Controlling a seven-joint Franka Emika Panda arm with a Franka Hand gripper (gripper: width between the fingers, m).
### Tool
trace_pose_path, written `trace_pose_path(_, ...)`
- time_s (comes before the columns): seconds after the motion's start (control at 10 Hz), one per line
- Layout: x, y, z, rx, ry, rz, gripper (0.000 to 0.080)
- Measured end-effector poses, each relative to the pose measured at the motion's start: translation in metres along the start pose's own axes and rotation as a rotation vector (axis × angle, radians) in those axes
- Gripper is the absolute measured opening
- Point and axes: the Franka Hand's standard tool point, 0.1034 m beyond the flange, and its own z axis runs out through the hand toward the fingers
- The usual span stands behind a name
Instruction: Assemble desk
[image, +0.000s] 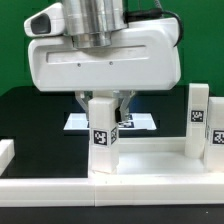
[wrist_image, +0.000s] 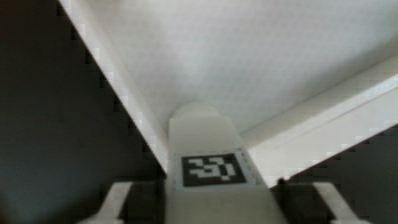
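Pincer straddles leg; tag pattern, no readable text.

Exterior camera low, close, level; wrist camera overlooks same leg.

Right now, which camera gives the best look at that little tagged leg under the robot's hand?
The exterior view: the leg stands upright on the tabletop, below the hand. The wrist view shows only its top and tag, from above.

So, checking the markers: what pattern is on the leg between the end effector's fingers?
A black-and-white square tag on the white leg, clearest in the wrist view.
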Motion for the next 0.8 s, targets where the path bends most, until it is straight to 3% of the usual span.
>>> trace_pose_path(0.3,0.0,-0.004,0.0,0.003,0.003,0.464,0.0293)
trace_pose_path(0.5,0.002,-0.012,0.002,0.043,0.016,0.944,0.0293)
trace_pose_path(0.6,0.002,-0.013,0.002,0.056,0.011,1.039,0.0293)
trace_pose_path(0.8,0.002,-0.015,0.002,0.057,0.013,1.054,0.0293)
